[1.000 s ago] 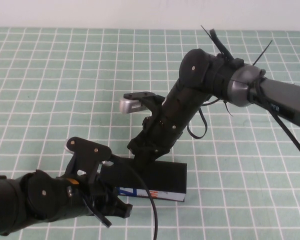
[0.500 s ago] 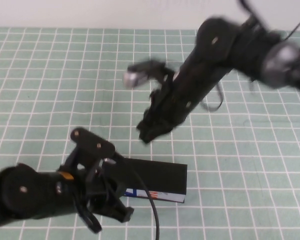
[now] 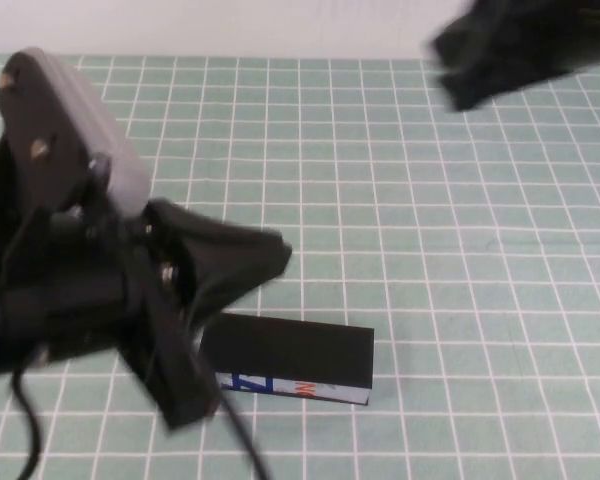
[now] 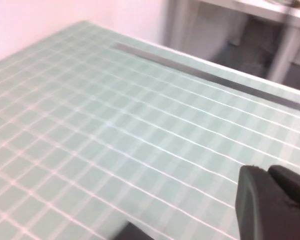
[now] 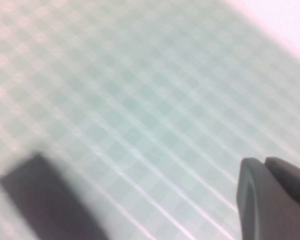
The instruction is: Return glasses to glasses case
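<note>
The glasses case (image 3: 298, 352) lies closed on the green grid mat, black top flat, with its white printed front edge (image 3: 290, 386) facing me. The glasses are hidden from every view. My left gripper (image 3: 272, 251) is raised above the case's left end, close to the high camera; in the left wrist view (image 4: 267, 170) its fingers are pressed together and hold nothing. My right gripper (image 3: 462, 72) is lifted high at the far right, well away from the case; in the right wrist view (image 5: 264, 161) its fingers are together and empty.
The left arm and its grey wrist camera (image 3: 75, 130) cover much of the mat's left side in the high view. A blurred dark shape (image 5: 45, 200) in the right wrist view may be the case. The mat's metal edge strip (image 4: 205, 75) shows in the left wrist view.
Both arms have lifted off the case. The right arm swung up and away to the far right. The left arm rose towards the high camera. The case stayed put.
</note>
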You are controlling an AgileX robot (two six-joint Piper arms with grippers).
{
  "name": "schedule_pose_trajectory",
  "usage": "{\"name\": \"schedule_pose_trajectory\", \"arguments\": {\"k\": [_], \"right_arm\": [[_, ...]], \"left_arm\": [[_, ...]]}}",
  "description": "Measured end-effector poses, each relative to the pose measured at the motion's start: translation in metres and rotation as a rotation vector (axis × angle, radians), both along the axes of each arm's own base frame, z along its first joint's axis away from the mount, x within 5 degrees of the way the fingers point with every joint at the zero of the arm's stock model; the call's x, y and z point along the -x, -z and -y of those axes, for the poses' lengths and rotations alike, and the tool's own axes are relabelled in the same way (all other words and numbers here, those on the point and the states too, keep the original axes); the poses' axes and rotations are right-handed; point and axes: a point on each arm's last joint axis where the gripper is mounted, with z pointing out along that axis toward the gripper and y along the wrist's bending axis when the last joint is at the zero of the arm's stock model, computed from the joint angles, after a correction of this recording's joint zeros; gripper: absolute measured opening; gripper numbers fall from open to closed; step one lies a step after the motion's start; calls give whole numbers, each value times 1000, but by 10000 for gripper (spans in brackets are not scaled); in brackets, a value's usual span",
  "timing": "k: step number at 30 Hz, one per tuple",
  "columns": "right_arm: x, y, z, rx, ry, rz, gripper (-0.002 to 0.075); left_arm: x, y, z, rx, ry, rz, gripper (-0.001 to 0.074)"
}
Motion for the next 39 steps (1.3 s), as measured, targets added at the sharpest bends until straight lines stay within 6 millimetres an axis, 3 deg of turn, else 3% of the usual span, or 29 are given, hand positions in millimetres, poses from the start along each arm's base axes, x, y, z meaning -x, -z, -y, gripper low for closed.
{"name": "schedule_pose_trajectory", "arguments": {"k": [5,9,15,20,23,26,34,39], "right_arm": [[52,-2,53,43,149,127,-11],[106,12,89,-12,163,226,-11],[180,75,129,-144,139,259,-11],[217,134,151,-203,131,300,-11],[231,154,160,-254,129,367,-11],[233,161,160,-263,128,378,-11],[232,164,161,-243,136,368,-11],[238,172,155,-286,93,216,-11]], "left_arm": [[17,5,-2,-89,144,-57,-2],[17,20,-4,-113,131,-137,-2],[9,30,-12,-95,36,-199,-2],[9,21,-19,-47,-17,-154,-2],[10,17,-21,-16,-45,-137,-2],[8,15,-21,1,-64,-124,-2],[7,11,-22,48,-91,-120,-2],[6,11,-22,52,-95,-118,-2]]}}
